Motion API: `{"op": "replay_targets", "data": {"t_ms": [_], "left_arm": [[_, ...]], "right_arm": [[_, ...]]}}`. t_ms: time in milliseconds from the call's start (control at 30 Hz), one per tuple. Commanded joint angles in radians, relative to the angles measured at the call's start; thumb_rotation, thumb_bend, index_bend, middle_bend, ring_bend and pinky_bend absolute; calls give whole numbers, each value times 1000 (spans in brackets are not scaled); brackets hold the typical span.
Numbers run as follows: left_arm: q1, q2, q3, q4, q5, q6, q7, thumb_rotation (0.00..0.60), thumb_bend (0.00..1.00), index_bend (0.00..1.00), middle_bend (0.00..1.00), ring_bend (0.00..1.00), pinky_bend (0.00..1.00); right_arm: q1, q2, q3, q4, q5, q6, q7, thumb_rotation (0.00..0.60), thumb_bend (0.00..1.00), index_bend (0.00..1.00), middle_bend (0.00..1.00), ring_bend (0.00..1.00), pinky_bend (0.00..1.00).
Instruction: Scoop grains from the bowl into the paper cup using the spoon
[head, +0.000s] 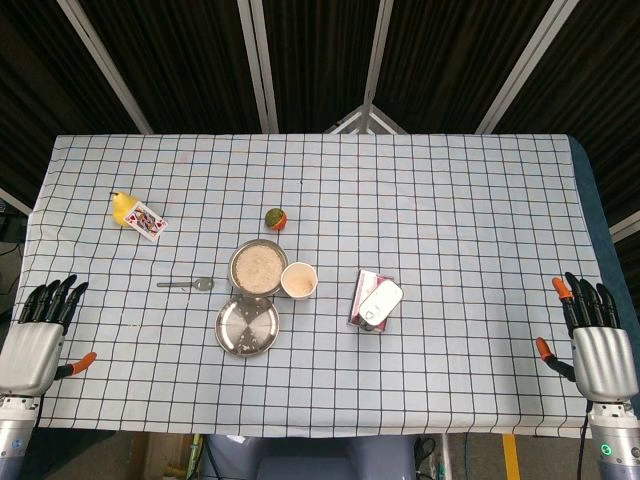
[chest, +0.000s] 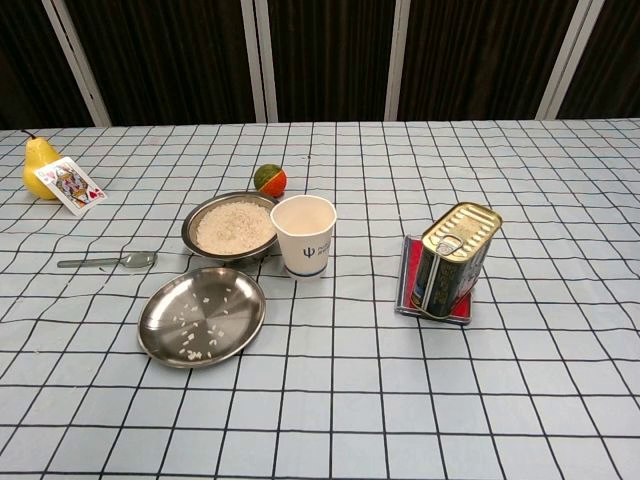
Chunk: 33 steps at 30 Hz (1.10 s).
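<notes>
A metal bowl (head: 258, 267) (chest: 232, 227) full of pale grains sits mid-table. Touching its right side stands a white paper cup (head: 299, 280) (chest: 304, 235), upright. A metal spoon (head: 187, 285) (chest: 108, 262) lies flat on the cloth left of the bowl, its scoop end toward the bowl. My left hand (head: 38, 330) hovers over the table's front left corner, fingers spread and holding nothing, far from the spoon. At the front right corner my right hand (head: 595, 340) is likewise spread and empty. Neither hand shows in the chest view.
A flat metal plate (head: 247, 326) (chest: 202, 316) with a few stray grains lies in front of the bowl. A tin can (head: 378, 301) (chest: 452, 260) rests on a red card to the right. A pear (head: 122, 207) (chest: 38, 166), playing card (head: 146, 221) (chest: 70, 185) and small orange-green fruit (head: 276, 218) (chest: 270, 180) sit farther back.
</notes>
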Motion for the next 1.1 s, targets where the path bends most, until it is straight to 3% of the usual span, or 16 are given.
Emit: {"op": "replay_targets", "data": {"t_ms": [33,300,333,400,467,500,567,667,733,967,1100], "left_arm": [[0,0,1,1,0,-1,0,600,54,0,0,0,0],[-5,1,0,-2,-6,-13,4,600,54,0,0,5,15],[-7,1,-2,-2,-9,-16,6,600,54,0,38,57,86],[-14,1,-11,-1,-25,-27,19,600,54,0,230,294,372],[-28,-5,-35,7,-45,-32,42,600,60,31,532,633,720],[-39,-12,-48,12,-67,-50,43,600,64,63,610,712,791],[-59,-18,-65,12,-113,-92,39,600,82,220,800,877,935],[-107,-25,-104,17,-212,-187,41,600,126,395,955,989,1000],[-145,-34,-128,40,-269,-246,68,600,162,446,991,1000,1000],[-275,-117,-188,164,-429,-391,195,600,307,511,1000,1000,1000],[-334,-172,-208,217,-491,-429,262,600,328,512,1000,1000,1000]], "right_arm": [[0,0,0,0,0,0,0,600,332,0,0,0,0],[0,0,0,-1,1,-1,-1,600,332,0,0,0,0],[0,0,0,-1,1,-2,-1,600,332,0,0,0,0],[1,1,0,-1,2,-3,0,600,332,0,0,0,0],[1,1,0,0,3,-4,1,600,332,0,0,0,0],[1,1,1,1,3,-4,2,600,332,0,0,0,0],[2,2,1,3,3,-5,4,600,332,0,0,0,0],[3,2,1,8,1,-6,12,600,332,0,0,0,0],[4,2,1,13,1,-7,18,600,332,0,0,0,0],[3,0,0,23,-6,-1,29,600,332,0,0,0,0],[3,0,0,24,-5,-1,31,600,332,0,0,0,0]]}}
